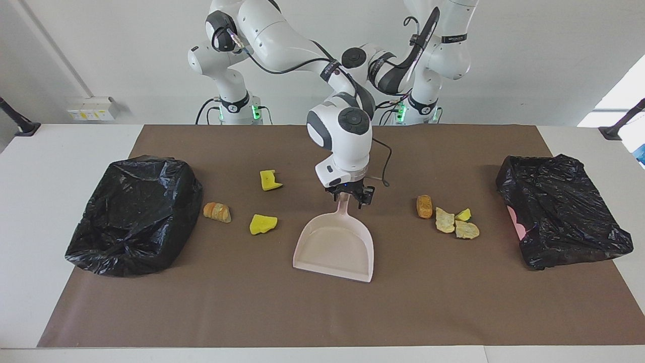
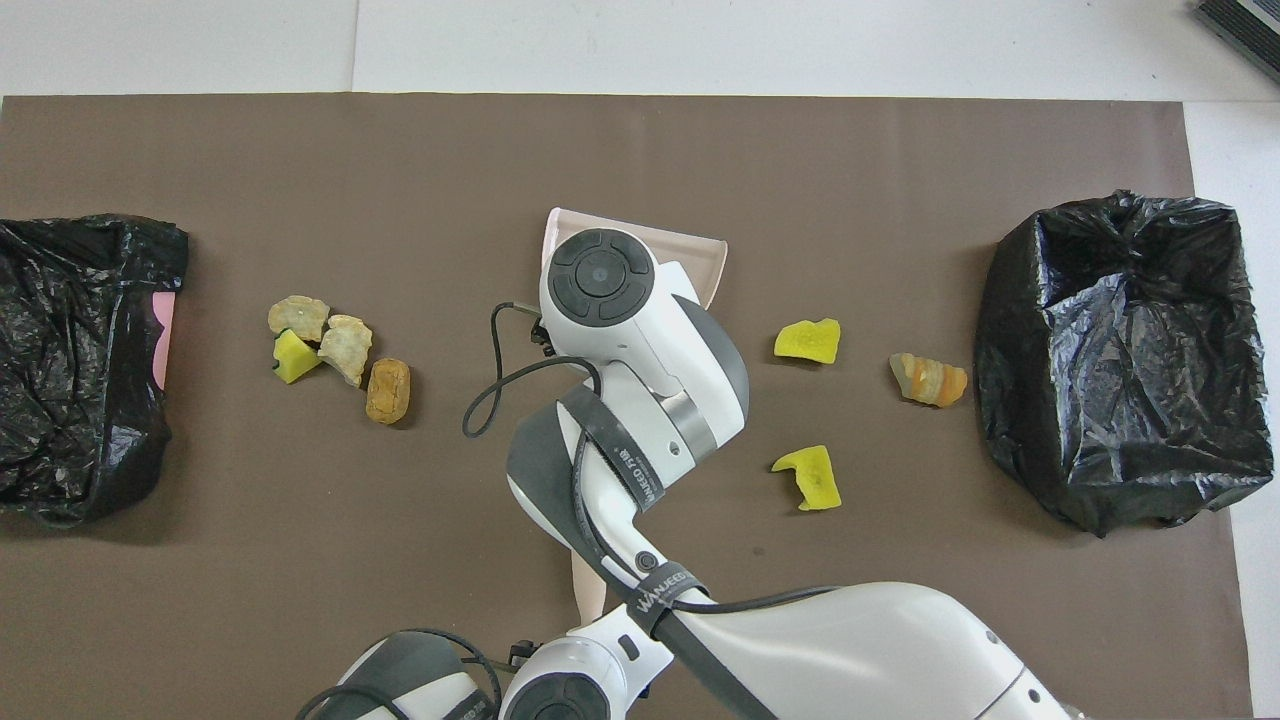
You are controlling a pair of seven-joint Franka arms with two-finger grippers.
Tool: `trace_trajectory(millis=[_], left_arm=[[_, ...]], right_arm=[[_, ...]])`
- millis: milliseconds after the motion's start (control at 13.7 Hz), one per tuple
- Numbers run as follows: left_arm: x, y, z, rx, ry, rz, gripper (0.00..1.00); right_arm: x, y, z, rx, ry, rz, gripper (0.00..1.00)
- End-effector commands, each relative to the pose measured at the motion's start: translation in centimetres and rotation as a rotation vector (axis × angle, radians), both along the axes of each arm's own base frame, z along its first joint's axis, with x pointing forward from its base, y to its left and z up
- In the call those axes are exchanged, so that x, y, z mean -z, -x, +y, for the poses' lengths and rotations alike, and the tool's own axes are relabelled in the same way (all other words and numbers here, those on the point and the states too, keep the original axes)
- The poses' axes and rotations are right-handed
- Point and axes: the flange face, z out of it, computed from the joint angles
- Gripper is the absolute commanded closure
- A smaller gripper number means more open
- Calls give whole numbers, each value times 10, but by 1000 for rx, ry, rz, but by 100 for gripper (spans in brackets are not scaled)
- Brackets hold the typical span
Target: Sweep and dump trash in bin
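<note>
So the pale pink dustpan (image 1: 335, 247) sits flat in the middle of the brown mat (image 1: 322, 312) on the desk (image 1: 30, 201), and its pan has nothing in it. The right gripper (image 1: 348, 195) is down on the dustpan's handle, jaws either side of it; can't tell if they're actually pinching yet. The left gripper is hidden by the right arm in the facing view, jaws pressed together on the brush handle (image 2: 590, 592).

Trash is all loose on the mat: three scraps (image 1: 241, 206) toward the right arm's end, next to a black-bagged bin (image 1: 133, 214), and four scraps (image 1: 448, 217) clustered toward the left arm's end, near the other bagged bin (image 1: 562, 209). Nothing visible inside either bin, just crumpled black liner.
</note>
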Motion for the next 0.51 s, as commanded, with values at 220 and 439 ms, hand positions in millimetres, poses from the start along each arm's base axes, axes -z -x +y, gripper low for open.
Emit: trace_trajectory(millis=[220, 439], left_arm=[[-43, -24, 38, 58, -58, 131, 100], [-84, -33, 83, 62, -51, 169, 100]], right_arm=[[6, 9, -4, 6, 13, 9, 40], [2, 8, -4, -5, 24, 2, 100]])
